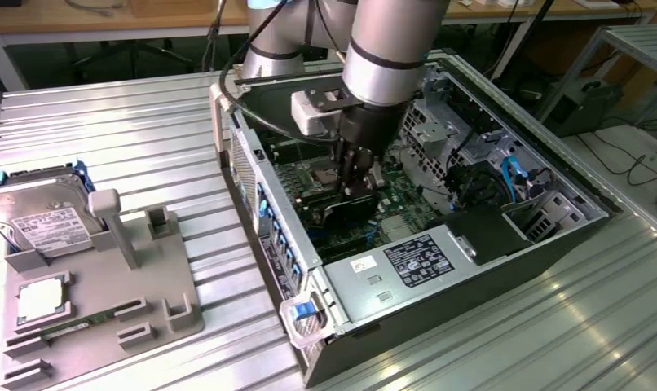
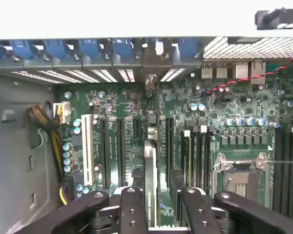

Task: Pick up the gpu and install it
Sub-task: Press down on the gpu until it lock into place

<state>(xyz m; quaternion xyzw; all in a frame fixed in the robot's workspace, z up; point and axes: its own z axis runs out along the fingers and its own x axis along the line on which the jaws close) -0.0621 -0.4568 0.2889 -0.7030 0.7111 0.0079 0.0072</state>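
The gpu (image 1: 350, 213) stands on edge inside the open computer case (image 1: 448, 269), its black face showing, down on the green motherboard (image 1: 410, 204). In the wrist view the gpu (image 2: 150, 161) appears edge-on as a thin grey strip running along an expansion slot toward the rear slot covers. My gripper (image 1: 357, 183) hangs straight above it. In the wrist view my gripper (image 2: 157, 181) straddles the card's top edge, its black fingers (image 2: 178, 183) standing a little apart from the card's sides, so it is open.
Case walls, the grey power supply (image 1: 421, 259) and blue cables (image 1: 513, 175) crowd the arm. Left of the case a grey fixture (image 1: 143, 277) holds a silver hard drive (image 1: 46, 220), a processor (image 1: 41, 297) and a memory stick (image 1: 73, 327). The CPU socket (image 2: 244, 178) lies beside the slots.
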